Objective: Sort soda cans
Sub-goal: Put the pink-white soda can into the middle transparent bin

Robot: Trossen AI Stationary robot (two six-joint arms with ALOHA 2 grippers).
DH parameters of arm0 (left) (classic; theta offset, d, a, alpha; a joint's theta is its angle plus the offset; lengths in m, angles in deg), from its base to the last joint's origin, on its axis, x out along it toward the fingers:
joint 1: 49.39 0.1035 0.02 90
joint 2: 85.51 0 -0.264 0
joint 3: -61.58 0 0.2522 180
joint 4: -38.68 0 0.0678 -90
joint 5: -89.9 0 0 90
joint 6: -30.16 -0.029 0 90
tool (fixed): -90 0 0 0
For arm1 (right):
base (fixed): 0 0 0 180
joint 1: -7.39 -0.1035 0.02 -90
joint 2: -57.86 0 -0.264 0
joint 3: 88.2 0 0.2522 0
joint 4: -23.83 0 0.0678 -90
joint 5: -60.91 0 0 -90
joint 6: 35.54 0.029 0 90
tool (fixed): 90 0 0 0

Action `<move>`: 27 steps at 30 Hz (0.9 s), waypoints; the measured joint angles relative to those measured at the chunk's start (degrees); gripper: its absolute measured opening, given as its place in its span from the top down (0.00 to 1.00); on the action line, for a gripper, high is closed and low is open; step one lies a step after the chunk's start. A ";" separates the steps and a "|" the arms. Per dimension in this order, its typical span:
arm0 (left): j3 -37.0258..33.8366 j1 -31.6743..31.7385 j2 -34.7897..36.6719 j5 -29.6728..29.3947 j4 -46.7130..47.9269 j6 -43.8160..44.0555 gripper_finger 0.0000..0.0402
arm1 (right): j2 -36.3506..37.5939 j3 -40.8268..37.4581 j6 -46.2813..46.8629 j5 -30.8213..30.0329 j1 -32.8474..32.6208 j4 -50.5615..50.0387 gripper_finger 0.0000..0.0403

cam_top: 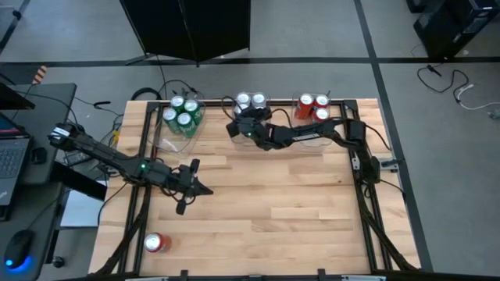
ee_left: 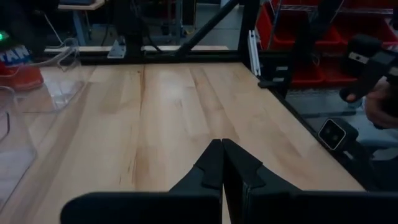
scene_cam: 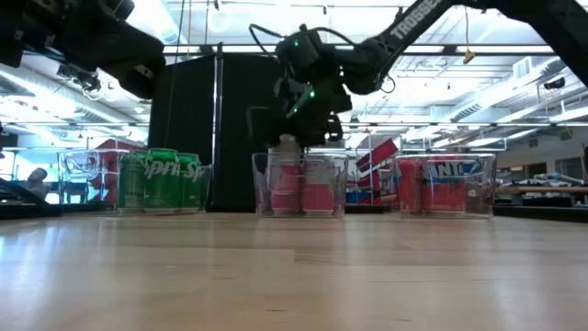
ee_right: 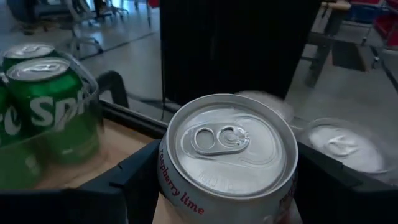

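Sorting looks nearly done: the green bin (cam_top: 182, 117) holds four green cans, and the red bin (cam_top: 312, 109) right of the middle bin (cam_top: 251, 105) shows three. The right gripper (cam_top: 244, 127) holds a silver can (ee_right: 229, 158) over the middle bin, beside two silver cans there. One red can (cam_top: 157, 243) lies well apart from the bins, near the table's front edge. The left gripper (cam_top: 190, 187) is closed and empty.

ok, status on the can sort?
Right hand holds white can over middle bin. Left hand shut, idle. One red can left. Nothing blocking.
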State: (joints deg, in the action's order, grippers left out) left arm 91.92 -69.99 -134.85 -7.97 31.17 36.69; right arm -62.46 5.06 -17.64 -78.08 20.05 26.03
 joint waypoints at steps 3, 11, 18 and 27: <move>0.00 -0.11 -1.15 -0.12 -0.34 -0.01 0.99 | -1.68 0.04 0.42 0.60 0.65 0.21 0.30; 0.02 -0.13 -4.84 -0.90 -2.00 -0.08 0.99 | -3.96 0.13 4.29 1.30 1.41 1.25 0.30; 0.00 -0.13 -5.11 -1.27 -2.25 0.15 0.99 | -4.10 0.11 4.58 1.28 1.56 1.78 0.19; 0.00 -0.13 -5.09 -1.23 -2.50 1.91 0.99 | -4.18 0.09 2.01 1.09 1.57 3.29 0.16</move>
State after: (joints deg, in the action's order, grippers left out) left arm 91.92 -70.13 -139.94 -9.20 28.67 38.60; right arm -66.64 5.15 -15.63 -76.98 21.62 29.32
